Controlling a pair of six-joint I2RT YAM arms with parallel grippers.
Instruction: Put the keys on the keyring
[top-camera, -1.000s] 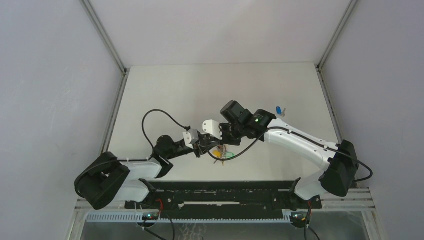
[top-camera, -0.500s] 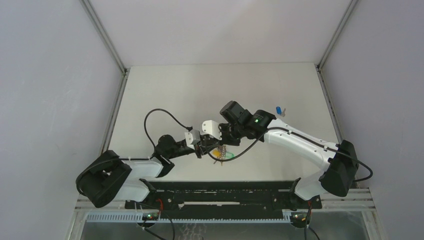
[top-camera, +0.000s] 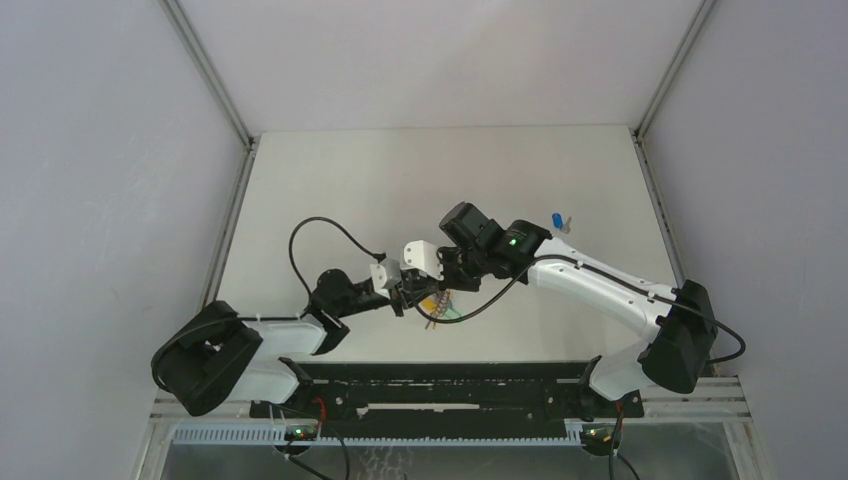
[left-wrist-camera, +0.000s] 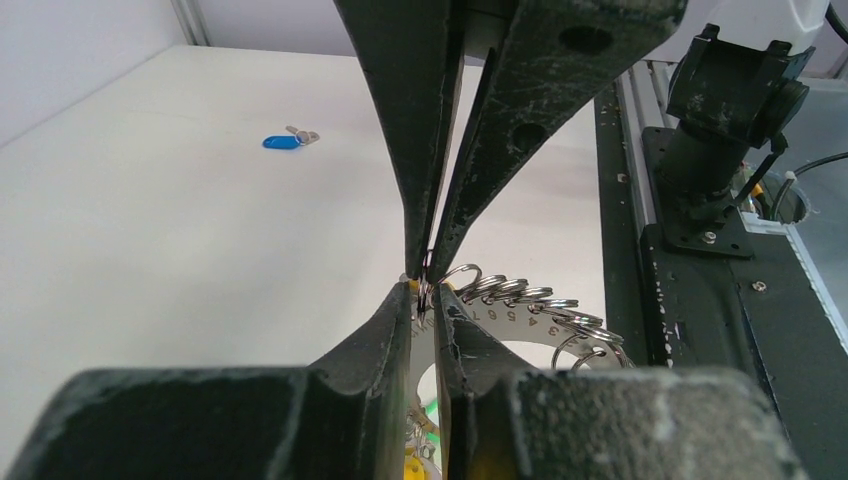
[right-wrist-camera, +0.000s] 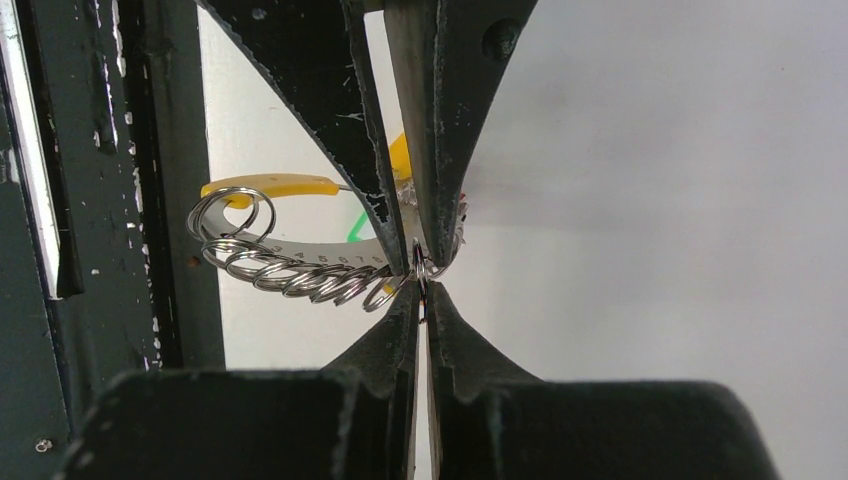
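the silver metal keyring (left-wrist-camera: 520, 300), a numbered strip strung with small split rings, is held over the white desk (top-camera: 400, 180), pinched tip to tip by my clenched left gripper (left-wrist-camera: 425, 305) and right gripper (right-wrist-camera: 420, 290). a small blue-capped key (left-wrist-camera: 283, 142) lies well apart.

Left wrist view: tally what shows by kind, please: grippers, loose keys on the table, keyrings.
Grippers: 2 (left gripper, right gripper)
Loose keys: 1 (blue key)
Keyrings: 1 (keyring)
Total: 4
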